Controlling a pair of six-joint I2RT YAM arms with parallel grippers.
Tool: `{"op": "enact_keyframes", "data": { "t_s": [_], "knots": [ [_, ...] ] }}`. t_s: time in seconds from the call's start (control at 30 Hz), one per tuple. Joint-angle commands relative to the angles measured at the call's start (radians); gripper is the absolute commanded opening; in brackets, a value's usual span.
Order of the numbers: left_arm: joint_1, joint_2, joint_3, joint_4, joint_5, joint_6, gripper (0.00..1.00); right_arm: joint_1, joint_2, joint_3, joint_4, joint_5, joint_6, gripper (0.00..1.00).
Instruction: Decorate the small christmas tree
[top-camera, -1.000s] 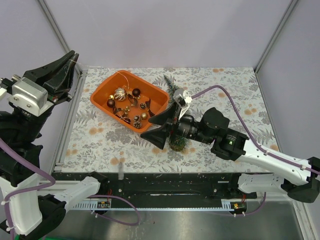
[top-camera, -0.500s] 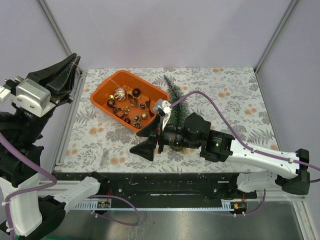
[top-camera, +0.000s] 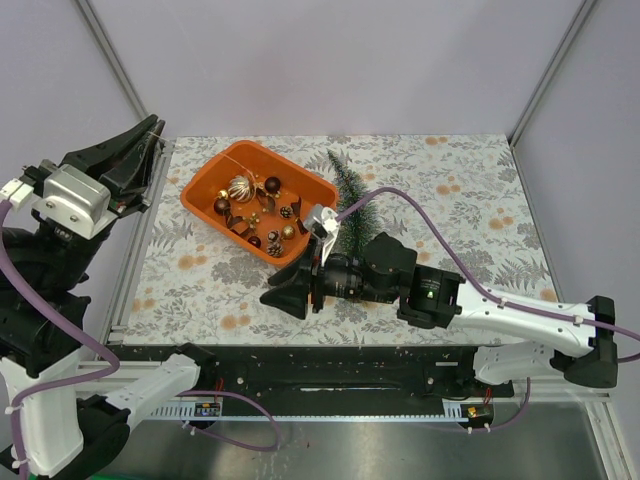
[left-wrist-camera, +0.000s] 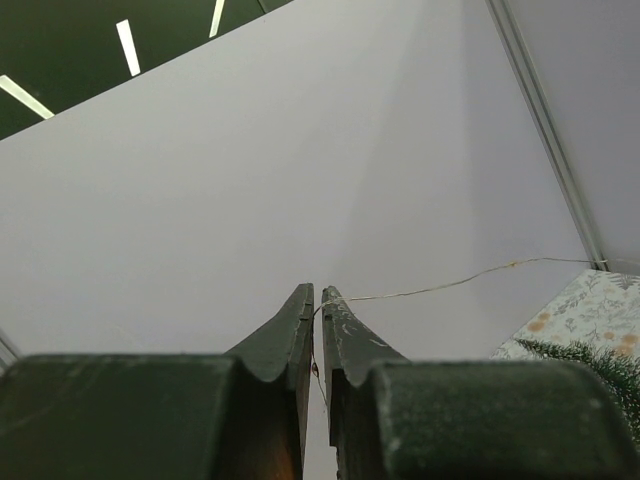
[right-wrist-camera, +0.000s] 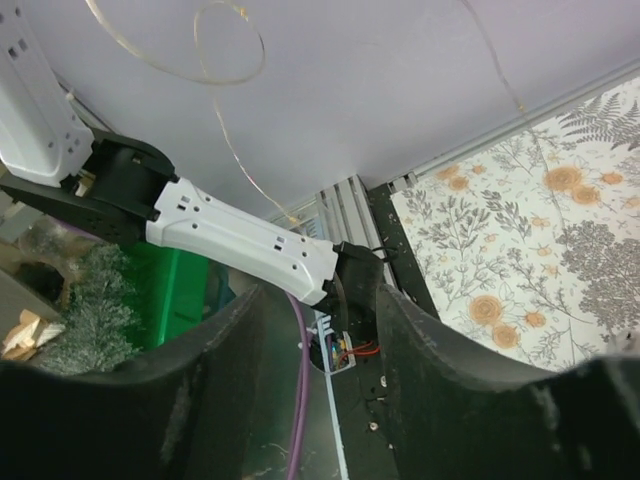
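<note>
Saw the small christmas tree (top-camera: 349, 188) on the surface (top-camera: 460, 190) mid-frame beside the orange tray (top-camera: 288, 165), just above-right of the parted right jaws. Found the left jaws far upper left, pinching a thin wire (left-wrist-camera: 450, 285).

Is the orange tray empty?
No, the orange tray holds several small ornaments, among them a big gold ball.

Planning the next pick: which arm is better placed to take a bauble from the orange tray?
Right. The right gripper, open and empty, is close to the orange tray's near side. The left gripper is raised beyond the table's left edge, shut on a thin wire.
</note>
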Motion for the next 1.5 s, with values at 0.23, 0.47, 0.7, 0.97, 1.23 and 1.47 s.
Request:
{"op": "enact_keyframes", "data": {
  "t_s": [0.23, 0.47, 0.7, 0.97, 1.23, 1.47],
  "knots": [
    [-0.003, -0.038, -0.055, 0.032, -0.027, 0.036, 0.12, 0.009, -0.144, 0.078, -0.204, 0.288, -0.117, 0.00],
    [-0.003, -0.071, -0.155, 0.032, -0.024, 0.029, 0.12, 0.010, -0.164, 0.213, -0.316, 0.555, -0.345, 0.00],
    [-0.003, -0.055, -0.253, 0.033, -0.027, 0.024, 0.12, -0.028, -0.126, 0.345, -0.261, 0.792, -0.641, 0.00],
    [-0.003, 0.027, -0.206, 0.193, -0.139, -0.008, 0.02, -0.200, -0.092, 0.453, -0.259, 0.735, -0.643, 0.00],
    [-0.003, 0.137, -0.019, 0.223, -0.161, 0.010, 0.02, -0.248, -0.074, 0.471, -0.253, 0.750, -0.645, 0.00],
    [-0.003, 0.160, 0.017, 0.194, -0.135, -0.005, 0.03, -0.283, -0.066, 0.473, -0.253, 0.763, -0.640, 0.00]
  ]
}}
